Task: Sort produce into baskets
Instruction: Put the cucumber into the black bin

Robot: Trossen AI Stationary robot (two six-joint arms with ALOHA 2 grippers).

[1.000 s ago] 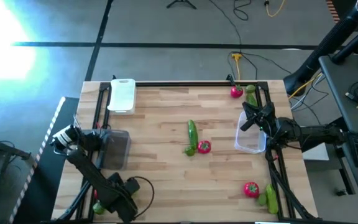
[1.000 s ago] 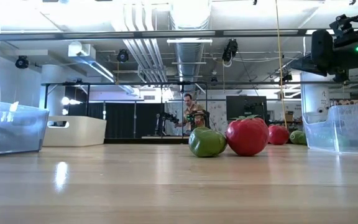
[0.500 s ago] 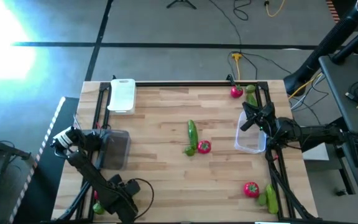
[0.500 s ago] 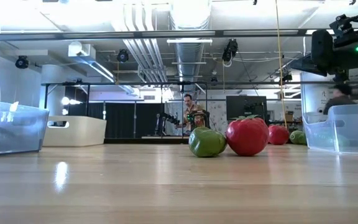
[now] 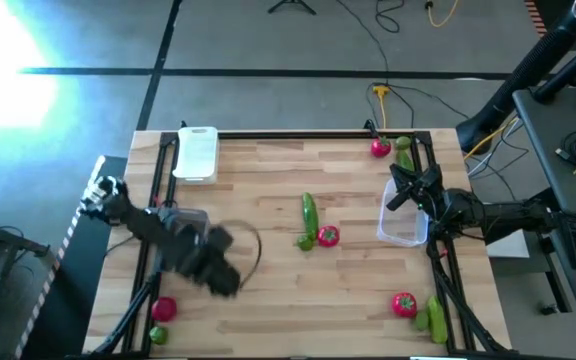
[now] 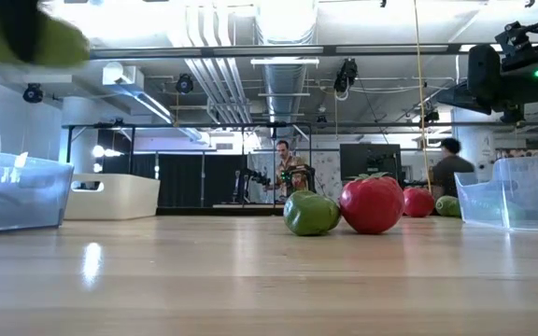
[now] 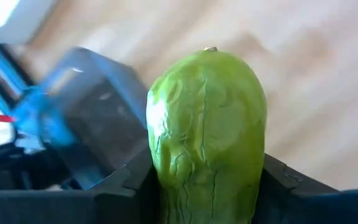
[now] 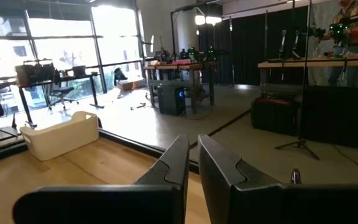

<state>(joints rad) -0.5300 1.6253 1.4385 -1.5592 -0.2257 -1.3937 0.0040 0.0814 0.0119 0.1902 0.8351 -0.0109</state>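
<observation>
Robotics lab or open workshop hall, exposed ceiling ducts [image 6: 250,65] at 12 o'clock, concrete floor [image 5: 268,90] with loose cables [image 5: 408,60], black curtains [image 8: 272,43], equipment benches [image 8: 185,68], large windows [image 8: 61,37] at 10 o'clock, a person [image 6: 451,168] at 3 o'clock, butcher-block table [image 5: 268,300]

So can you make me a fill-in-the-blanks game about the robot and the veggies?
1. The left gripper is holding a ____ cucumber.
2. In the middle of the table, a tomato lies beside a long green ____.
3. The white tray sits at a ____ of the table.
4. The right gripper is above a clear ____.

Missing words: green; cucumber; corner; tub
</observation>
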